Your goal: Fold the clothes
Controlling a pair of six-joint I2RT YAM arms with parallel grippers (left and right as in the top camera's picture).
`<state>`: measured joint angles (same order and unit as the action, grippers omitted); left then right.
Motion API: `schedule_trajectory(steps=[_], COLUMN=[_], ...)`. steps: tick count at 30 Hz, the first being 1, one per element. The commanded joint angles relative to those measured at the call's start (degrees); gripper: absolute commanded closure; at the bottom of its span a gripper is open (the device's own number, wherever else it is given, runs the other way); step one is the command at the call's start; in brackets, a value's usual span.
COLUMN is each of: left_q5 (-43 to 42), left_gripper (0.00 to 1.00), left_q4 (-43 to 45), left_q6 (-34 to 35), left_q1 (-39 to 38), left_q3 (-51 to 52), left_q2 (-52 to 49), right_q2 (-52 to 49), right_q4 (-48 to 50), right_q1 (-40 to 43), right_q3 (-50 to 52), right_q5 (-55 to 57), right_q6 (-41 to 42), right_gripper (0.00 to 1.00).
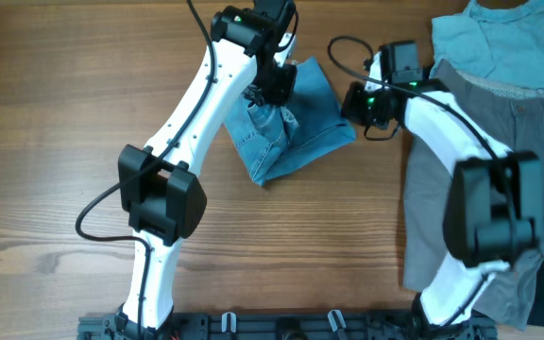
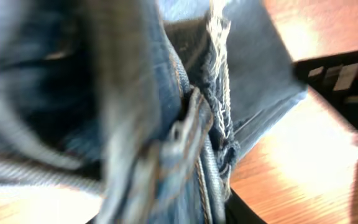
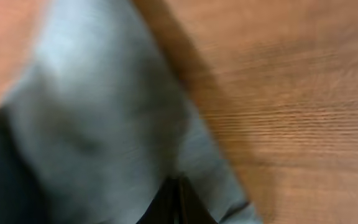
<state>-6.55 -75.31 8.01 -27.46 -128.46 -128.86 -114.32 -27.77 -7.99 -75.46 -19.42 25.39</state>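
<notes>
At counter's far side, jeans lie bunched. Left gripper sits on them, partly open; right gripper closed beside them. Recommend squaring edges and smoothing creases.

I counted one pair of light blue jeans, one pair of grey trousers and one pale teal shirt, three garments in all, on one wooden table. I had two arms over it, my left arm and my right arm
</notes>
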Motion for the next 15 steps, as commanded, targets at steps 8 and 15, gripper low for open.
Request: schedule_trajectory(steps=[8, 15], left_q5=[-0.37, 1.31], left_gripper=[0.39, 0.07], left_q4=[11.93, 12.44], left_q6=[1.46, 1.44], left_q1=[-4.39, -3.23], left_q3=[2.36, 2.82], left_q2=[-2.56, -2.86], right_q2=[-8.68, -4.52], right_q4=[-0.42, -5.86], right_q1=[-0.28, 1.25], right_q3=[0.15, 0.13], right_q5=[-2.56, -2.51], right_q6=[0.74, -2.71], right_gripper=[0.96, 0.89])
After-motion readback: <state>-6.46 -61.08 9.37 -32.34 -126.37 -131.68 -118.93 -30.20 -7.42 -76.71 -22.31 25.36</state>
